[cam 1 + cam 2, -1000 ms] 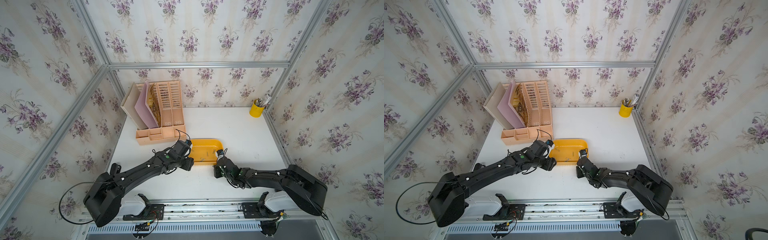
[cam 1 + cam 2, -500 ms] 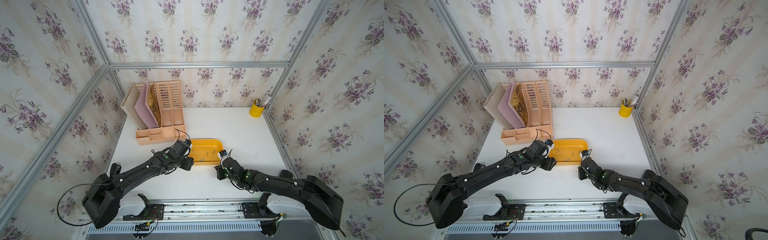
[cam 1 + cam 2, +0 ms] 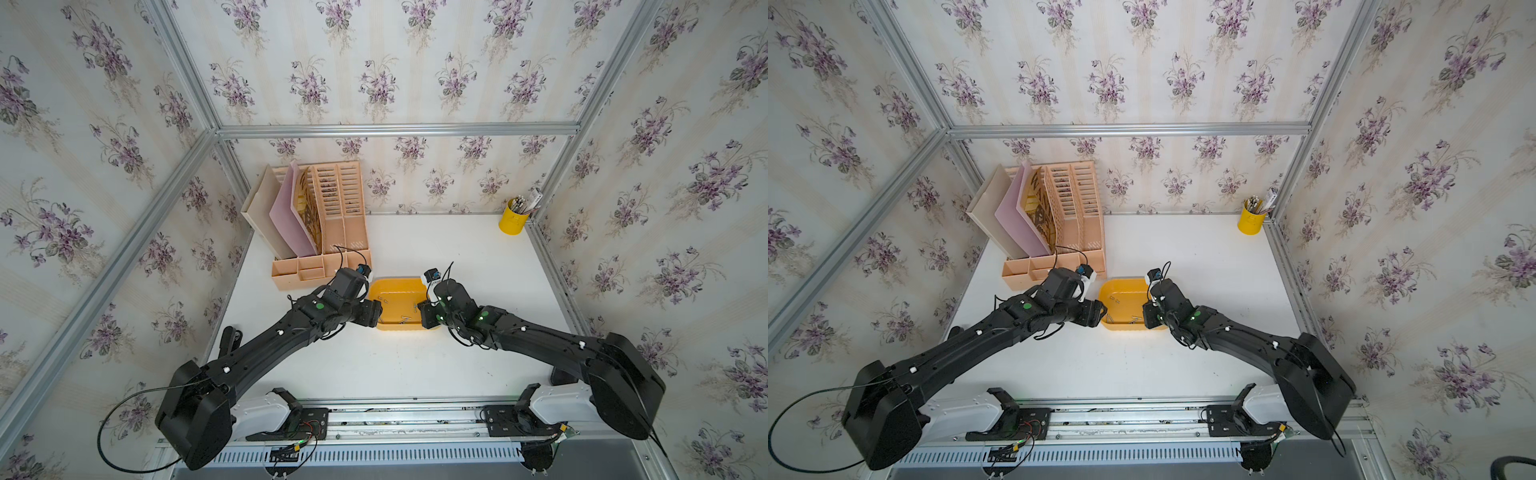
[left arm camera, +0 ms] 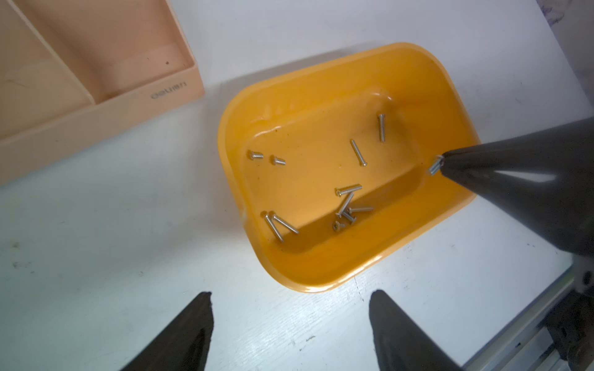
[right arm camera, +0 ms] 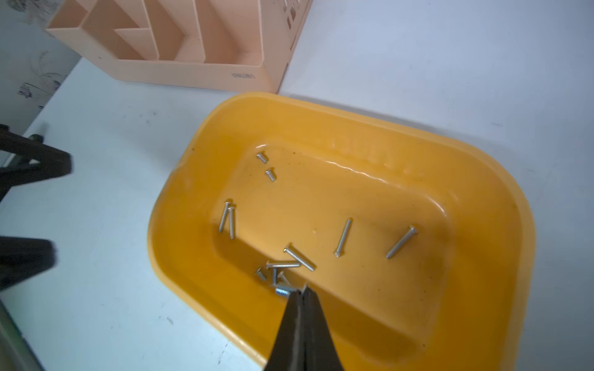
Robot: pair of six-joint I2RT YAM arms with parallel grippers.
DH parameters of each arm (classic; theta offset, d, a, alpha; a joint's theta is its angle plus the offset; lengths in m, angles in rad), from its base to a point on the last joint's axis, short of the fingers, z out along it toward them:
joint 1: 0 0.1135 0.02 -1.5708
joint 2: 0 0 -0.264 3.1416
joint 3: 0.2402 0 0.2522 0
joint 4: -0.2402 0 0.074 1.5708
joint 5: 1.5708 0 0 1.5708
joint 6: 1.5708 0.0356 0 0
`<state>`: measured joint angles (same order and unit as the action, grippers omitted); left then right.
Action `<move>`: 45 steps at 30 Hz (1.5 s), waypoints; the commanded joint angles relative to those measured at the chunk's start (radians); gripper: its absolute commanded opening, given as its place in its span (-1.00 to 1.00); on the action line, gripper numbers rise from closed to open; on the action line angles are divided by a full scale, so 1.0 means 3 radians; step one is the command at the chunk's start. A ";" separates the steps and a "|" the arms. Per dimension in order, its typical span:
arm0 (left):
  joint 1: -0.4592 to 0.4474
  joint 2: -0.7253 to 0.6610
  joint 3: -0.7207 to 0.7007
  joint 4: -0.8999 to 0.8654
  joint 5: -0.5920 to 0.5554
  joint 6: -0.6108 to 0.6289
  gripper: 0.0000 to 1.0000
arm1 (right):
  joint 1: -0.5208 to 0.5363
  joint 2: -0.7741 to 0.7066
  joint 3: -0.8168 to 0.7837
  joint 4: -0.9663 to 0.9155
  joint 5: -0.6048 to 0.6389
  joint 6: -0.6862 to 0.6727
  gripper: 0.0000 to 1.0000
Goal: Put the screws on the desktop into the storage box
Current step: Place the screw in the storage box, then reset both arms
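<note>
The peach slatted plastic file organizer [image 3: 340, 208] stands leftmost on the white surface [image 3: 457, 257]. The left tool [image 4: 291, 297], fingers spread, is just beside the shallow yellow-orange plastic storage box [image 4: 321, 80], in which silver metal screws [image 4: 348, 189] lie. Over its right rim, the right tool [image 5: 302, 289], pressed together, pinches one short silver screw [image 5: 283, 291].

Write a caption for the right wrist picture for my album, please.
The right gripper pinches a small screw above the yellow box where other screws lie.

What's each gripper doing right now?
Left gripper: open, fingers apart, nothing between them.
Right gripper: closed, holding a small screw over the storage box.
</note>
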<state>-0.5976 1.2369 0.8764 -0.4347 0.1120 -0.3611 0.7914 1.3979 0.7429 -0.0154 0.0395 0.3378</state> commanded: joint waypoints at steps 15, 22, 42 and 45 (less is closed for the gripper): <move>0.1295 -0.0264 -0.0571 0.1396 -0.1154 0.1068 0.98 | -0.1322 -0.0488 0.0151 0.0273 -0.0392 -0.0352 0.16; 0.1678 0.0121 -0.1027 0.2354 -0.0807 0.1490 0.98 | -0.2302 -0.0589 -0.0291 0.0909 -0.0384 -0.0724 0.23; 0.1936 0.0876 -0.1446 0.3811 -0.0358 0.1394 0.99 | -0.2441 0.0405 -0.1700 0.4172 0.0331 -0.1060 0.44; 0.1938 0.0878 -0.1415 0.3761 -0.0350 0.1385 0.99 | -0.2441 0.0430 -0.1720 0.4185 0.0351 -0.1046 0.75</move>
<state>-0.0181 1.5005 0.4397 0.6842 -0.0013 0.0628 0.0593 1.5337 0.2230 1.1339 0.1173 0.0227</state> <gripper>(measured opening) 0.992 0.816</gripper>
